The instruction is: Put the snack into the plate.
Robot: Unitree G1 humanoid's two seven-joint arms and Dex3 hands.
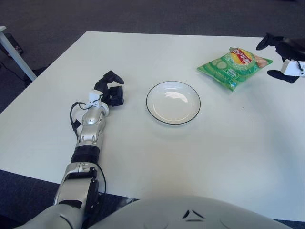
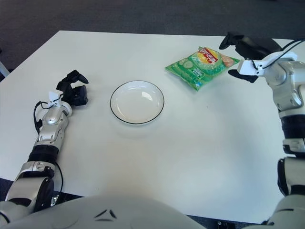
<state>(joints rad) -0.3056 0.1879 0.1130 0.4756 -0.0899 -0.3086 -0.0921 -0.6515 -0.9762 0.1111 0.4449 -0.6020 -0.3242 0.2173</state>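
Observation:
The snack is a green chip bag [image 1: 234,68] lying flat on the white table at the far right, apart from the plate. The white plate [image 1: 148,103] with a thin dark rim sits empty near the table's middle. My right hand [image 2: 234,58] is at the bag's right end, with its fingers either side of the bag's right corner. The fingers are spread and hold nothing. My left hand [image 1: 112,89] shows left of the plate, its fingers loosely curled and empty.
The white table [image 1: 200,157] has its left edge and front edge in view, with dark carpet beyond. A white table leg [image 1: 14,52] stands at the far left off the table.

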